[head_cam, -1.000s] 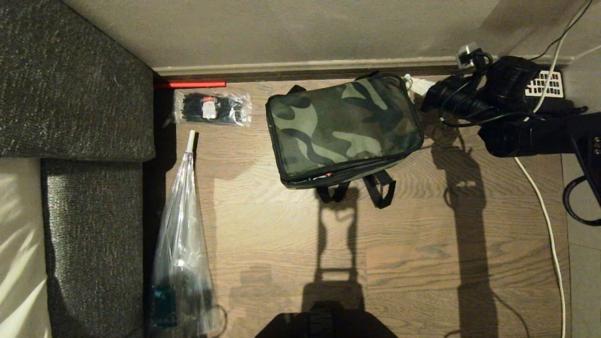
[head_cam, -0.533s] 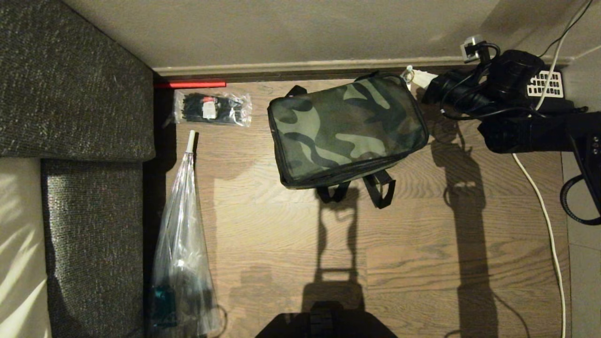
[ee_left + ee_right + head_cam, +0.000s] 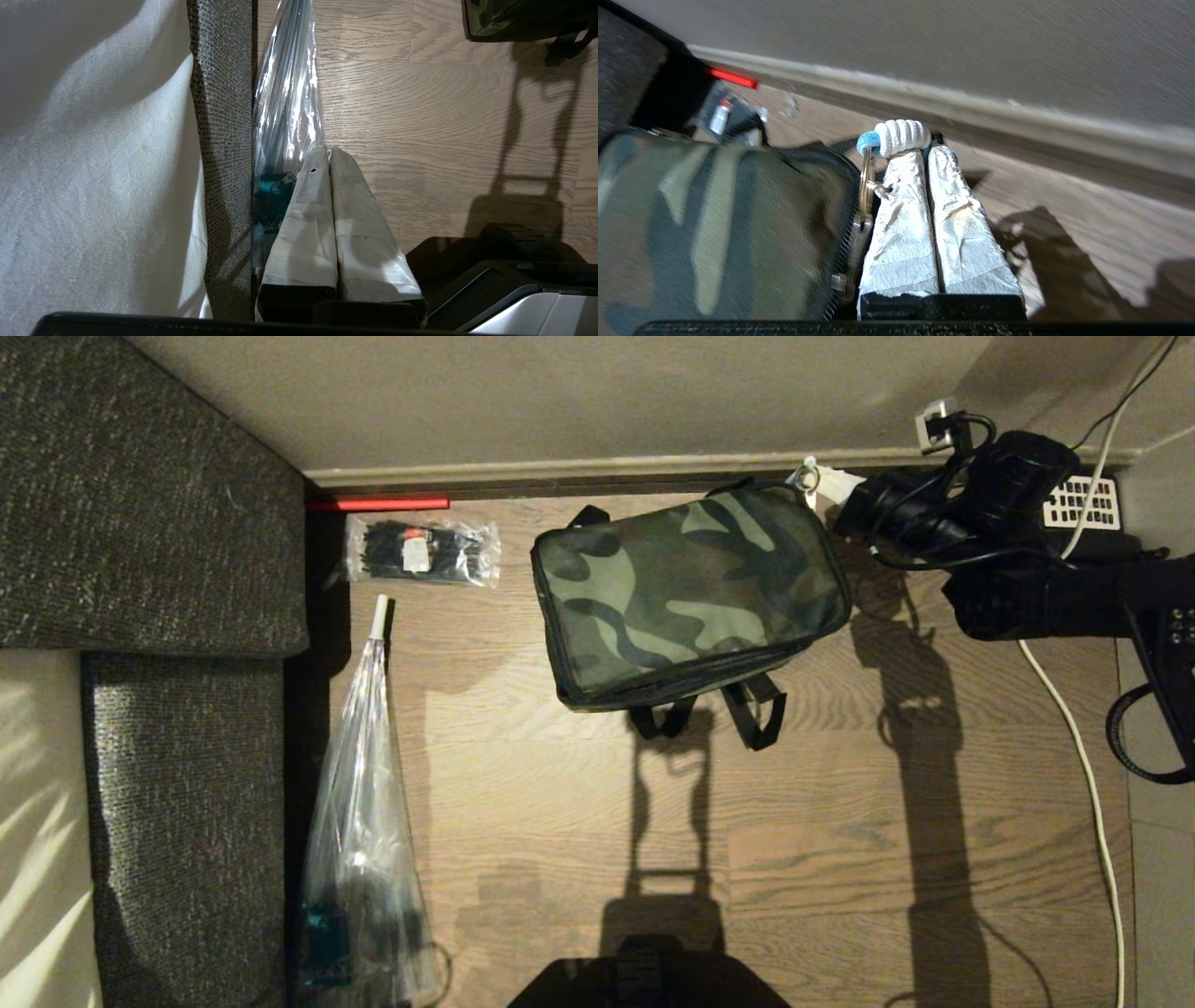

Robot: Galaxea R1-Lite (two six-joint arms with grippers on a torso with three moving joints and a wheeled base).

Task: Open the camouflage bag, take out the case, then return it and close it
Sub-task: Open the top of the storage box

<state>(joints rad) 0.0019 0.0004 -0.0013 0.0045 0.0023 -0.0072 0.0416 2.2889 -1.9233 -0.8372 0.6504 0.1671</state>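
Observation:
The camouflage bag [image 3: 686, 588] lies flat on the wooden floor near the wall with its lid down. My right gripper [image 3: 822, 487] is at the bag's far right corner, shut on a white and blue cord loop [image 3: 901, 135]. The loop hangs on a metal ring [image 3: 866, 186] joined to the zipper slider at the bag's edge [image 3: 714, 224]. The right gripper's taped fingers [image 3: 901, 219] lie beside the zipper. The case is hidden. My left gripper [image 3: 328, 151] is parked high beside the sofa, shut and empty.
A grey sofa [image 3: 140, 523] fills the left. Beside it lie a clear umbrella [image 3: 364, 803], a packet of black ties [image 3: 420, 551] and a red stick [image 3: 378, 504]. A white cable [image 3: 1083, 756] and my black right arm, with a white grid behind it, are at the right.
My right gripper has moved toward the wall at the bag's far right corner, pulling the cord. The red gap along the bag's near edge has closed and the bag shifted slightly right.

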